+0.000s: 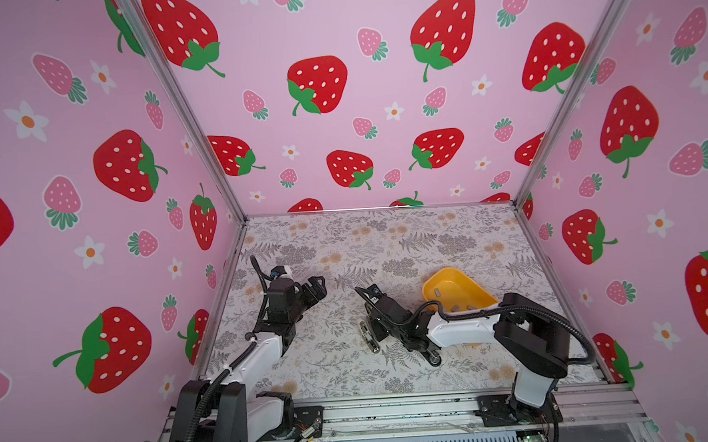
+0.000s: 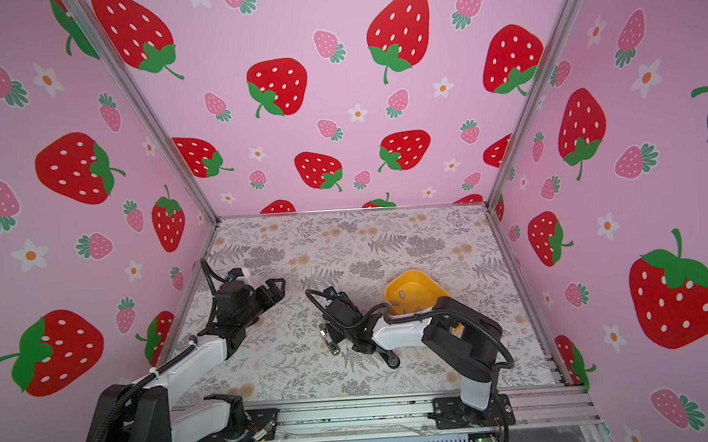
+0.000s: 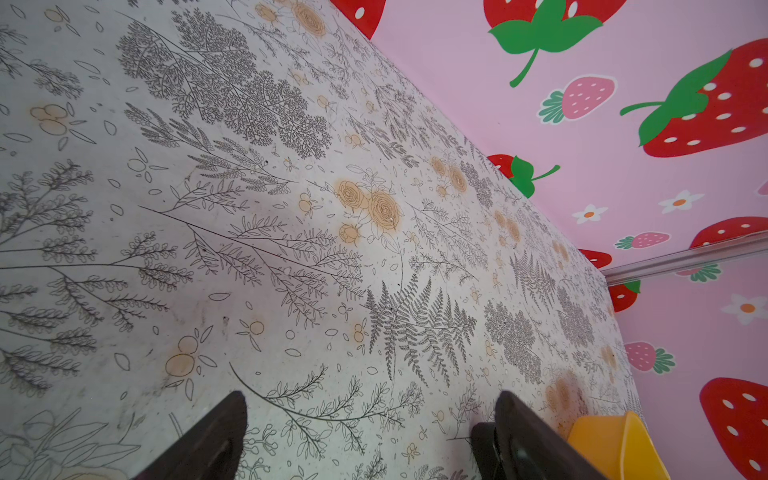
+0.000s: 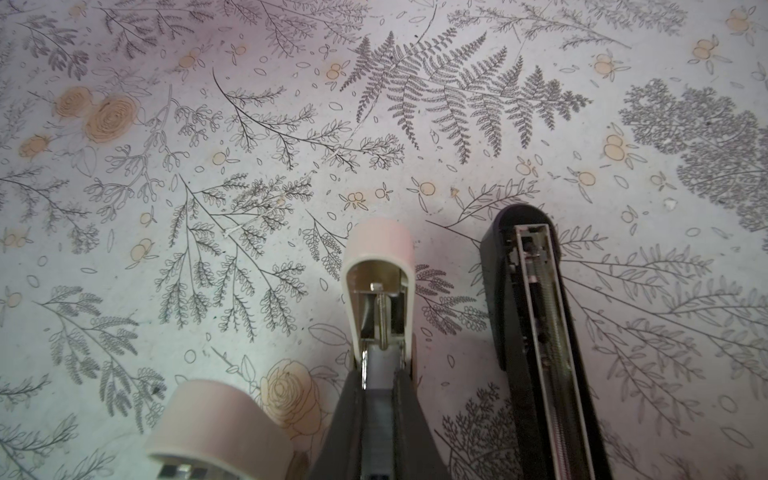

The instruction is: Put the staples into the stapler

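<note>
Where fern-print tabletop (image 1: 386, 237) meets strawberry walls (image 1: 334, 32): left jaws apart, right jaws clamped on staples (image 4: 380, 415) beside black stapler (image 4: 536, 332).

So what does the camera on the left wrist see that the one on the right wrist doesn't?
Only the left wrist view: the left gripper open with nothing between its fingers, a corner of the yellow tray, and the strawberry wall. Only the right wrist view: the right gripper shut on staples over a pale pink stapler, with a black stapler lying open beside it, its metal channel exposed. Both: the flower-printed table.
</note>
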